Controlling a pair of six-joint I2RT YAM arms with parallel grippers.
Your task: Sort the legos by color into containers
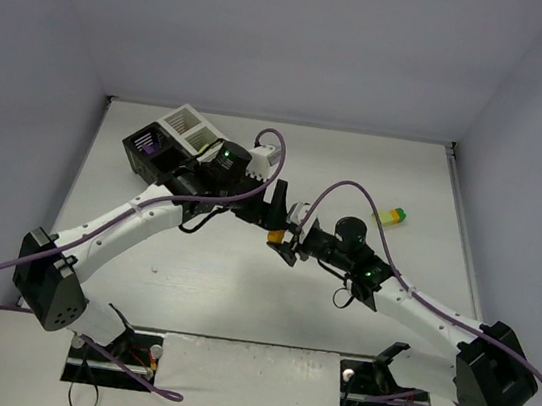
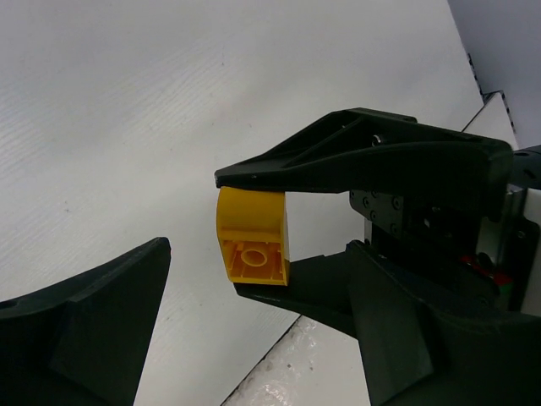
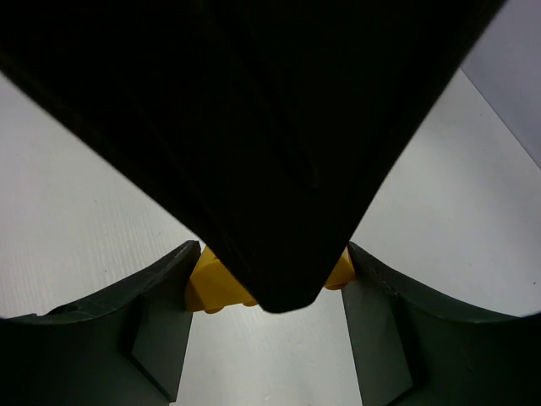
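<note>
Bricks seen: one yellow brick [image 2: 252, 237]; yellow-green pair [image 1: 390, 216], touching, on table [image 1: 237, 299] well right of bins [image 1: 188, 131]; purple bit [image 1: 141, 144] inside black bin. Bins: two white, black ones partly hidden under left arm [image 1: 138, 215]. Both arms reach inward, tips meeting right of bins. Right gripper [image 1: 280, 243] half closed, clamping yellow brick above table. Left gripper [image 1: 277, 207] spread wide, holding nothing, just beside brick.

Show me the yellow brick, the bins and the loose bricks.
yellow brick [image 2: 254, 258]: left wrist view, its hollow underside.
bins [image 1: 192, 131]: top view, white bin's slatted wall.
loose bricks [image 1: 392, 216]: top view, where yellow meets green.
</note>
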